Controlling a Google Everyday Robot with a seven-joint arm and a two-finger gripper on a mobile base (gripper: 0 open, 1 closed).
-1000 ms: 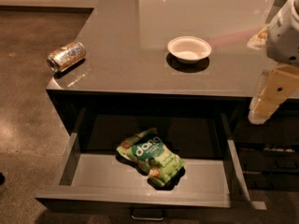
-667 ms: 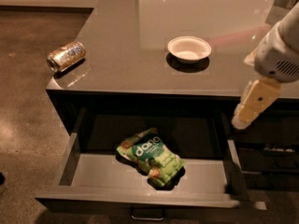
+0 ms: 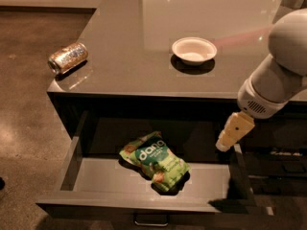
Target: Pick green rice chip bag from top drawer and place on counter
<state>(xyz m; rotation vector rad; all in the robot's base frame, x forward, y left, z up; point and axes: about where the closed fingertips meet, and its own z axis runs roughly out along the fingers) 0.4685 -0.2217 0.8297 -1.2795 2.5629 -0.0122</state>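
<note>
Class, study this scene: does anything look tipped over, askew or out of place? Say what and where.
The drink can lies on its side near the counter's left edge. The chip bag sits crumpled and askew in the open drawer. The gripper hangs above the drawer's right side, apart from the bag.

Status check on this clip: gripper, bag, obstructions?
Gripper above right end of open dark-grey top drawer. Crumpled green foil rice chip bag lies inside, untouched. Nothing between them.

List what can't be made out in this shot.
Camera view:
Top drawer rear: dark under the counter.
Counter's right end: behind the arm, past the frame edge.
Green rice chip bag underside: faces drawer floor.
Gripper, above drawer's right end: far side hidden.
</note>
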